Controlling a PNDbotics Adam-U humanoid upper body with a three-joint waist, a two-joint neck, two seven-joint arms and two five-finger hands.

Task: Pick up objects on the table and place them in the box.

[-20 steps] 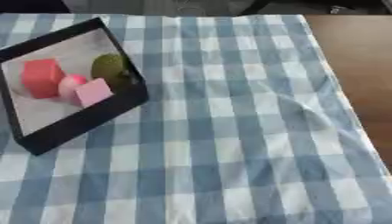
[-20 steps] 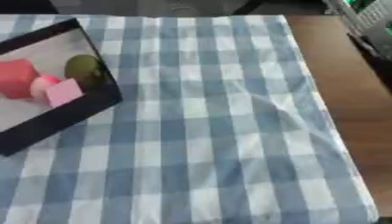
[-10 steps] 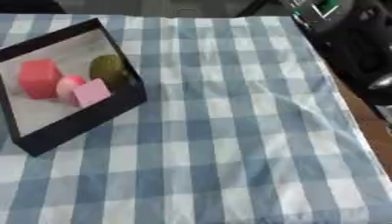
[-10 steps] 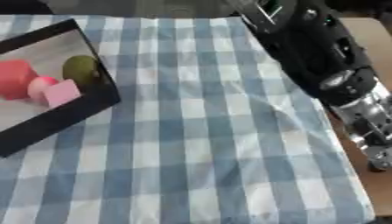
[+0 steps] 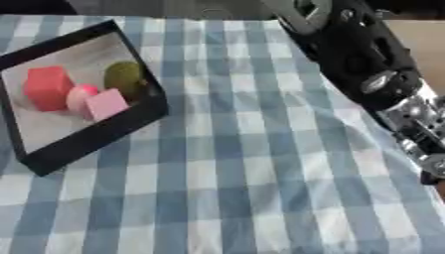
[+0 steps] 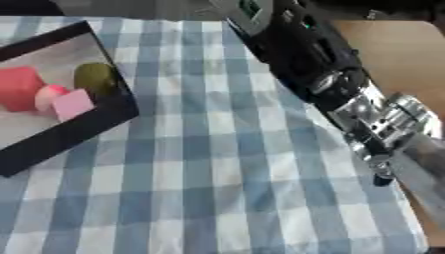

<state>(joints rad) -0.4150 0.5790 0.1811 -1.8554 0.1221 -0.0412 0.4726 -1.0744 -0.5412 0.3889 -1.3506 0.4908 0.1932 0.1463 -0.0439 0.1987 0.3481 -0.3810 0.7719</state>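
A black right arm with silver joints (image 6: 347,94) is seen reaching in from the upper right, slanting down along the right edge of the blue-and-white checked cloth (image 5: 235,168) that covers the wooden bench (image 6: 396,54). The right hand itself cannot be made out: only the silver wrist section and a blurred grey shape beyond it show at the lower right, so whether its fingers are straight or curled cannot be told, and nothing is seen to be held. The left hand is not visible in either view.

Well apart from the arm, far to its left, a shallow black-walled box with a pale floor (image 5: 104,134) is seen lying askew on the cloth. Four things are held inside it: a red block (image 5: 48,87) at the far left, a rounded pink piece (image 5: 80,96) just beside it, a light pink cube (image 5: 107,104) touching that piece on the side nearer the arm, and an olive-green rounded thing (image 5: 124,79) behind the cube, nearest the arm.

Between the arm and the box only wrinkled cloth is seen. A small green patch shows on the upper arm housing (image 6: 252,7); no writing can be read on it.
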